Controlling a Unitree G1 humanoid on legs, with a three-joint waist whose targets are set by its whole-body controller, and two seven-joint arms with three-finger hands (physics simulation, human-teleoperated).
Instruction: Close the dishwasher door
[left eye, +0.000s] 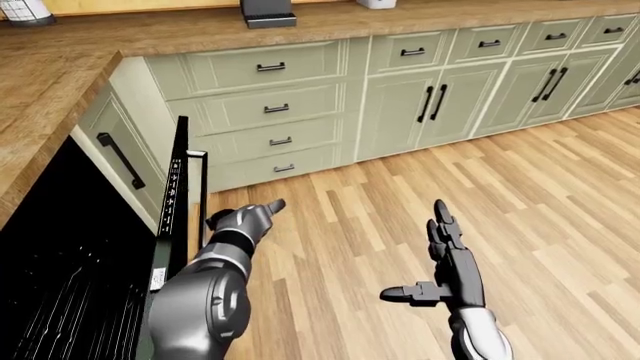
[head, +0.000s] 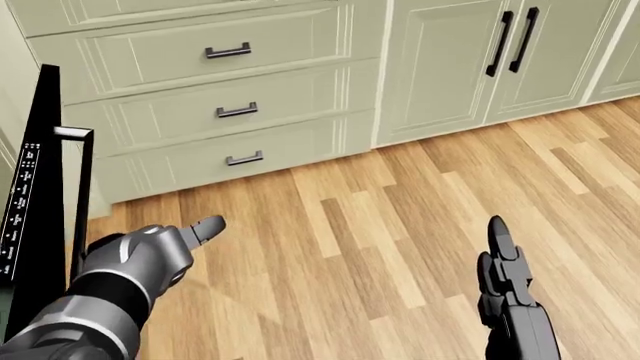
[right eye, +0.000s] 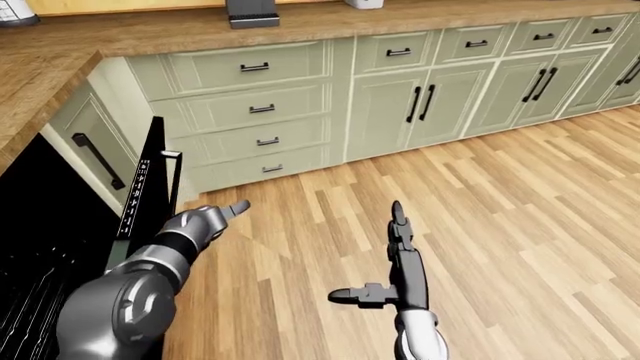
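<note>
The black dishwasher door (left eye: 176, 196) stands partly open at the left, seen almost edge-on, with its control strip and bar handle (left eye: 203, 193) facing the floor side. The dark dishwasher interior (left eye: 70, 277) with its wire rack shows to the left of it. My left hand (head: 178, 241) is against the door's outer face, just right of the handle (head: 80, 187), one finger stretched out and nothing held. My right hand (head: 500, 259) hangs over the floor at the lower right, open, fingers straight and thumb out sideways.
Pale green drawers (head: 230, 105) and cabinet doors (head: 480, 60) run along the top of the head view. A wooden countertop (left eye: 60, 67) wraps the corner above the dishwasher. Wooden plank floor (head: 380, 225) lies between the hands and the cabinets.
</note>
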